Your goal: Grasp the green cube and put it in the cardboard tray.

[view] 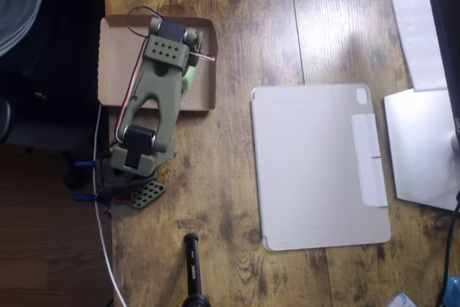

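The olive-green arm reaches up from its base over the cardboard tray, a shallow brown tray at the table's left edge. My gripper hangs above the tray's right half, and its fingers are hidden beneath the wrist. A small patch of the light-green cube peeks out at the arm's right side, inside the tray's outline near its right wall. The arm covers most of the cube. I cannot tell whether the cube rests on the tray floor or sits between the fingers.
A flat grey tablet cover lies right of centre on the wooden table. A black stand rises at the front edge. Papers and a monitor base sit at the right.
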